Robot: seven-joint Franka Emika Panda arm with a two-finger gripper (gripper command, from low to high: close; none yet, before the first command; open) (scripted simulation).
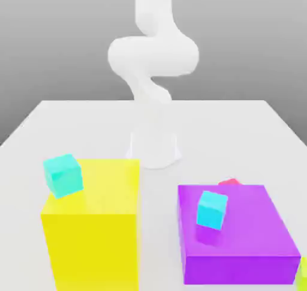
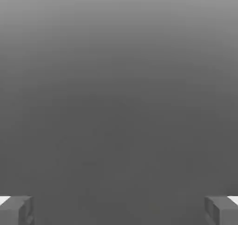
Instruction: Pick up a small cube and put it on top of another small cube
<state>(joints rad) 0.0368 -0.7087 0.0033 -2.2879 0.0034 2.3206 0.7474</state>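
Note:
The small lime yellow-green cube point(image 1: 302, 273) sits on the table at the exterior view's lower right edge, cut off by the frame, beside the purple block. One cyan small cube point(image 1: 62, 174) rests on the far left corner of the large yellow block point(image 1: 93, 227). Another cyan small cube point(image 1: 211, 210) lies tilted on the flat purple block point(image 1: 240, 239). The white arm point(image 1: 153, 59) rises from its base at the table's middle and leaves the frame upward. In the hand view my gripper point(image 2: 119, 211) is open, its grey fingertips point(image 2: 16, 210) far apart, with plain grey background and nothing between them.
A small red thing point(image 1: 229, 182) peeks out behind the purple block's far edge. The arm's base point(image 1: 154, 149) stands behind the two blocks. The white table point(image 1: 72, 128) stretches bare behind and beside the base.

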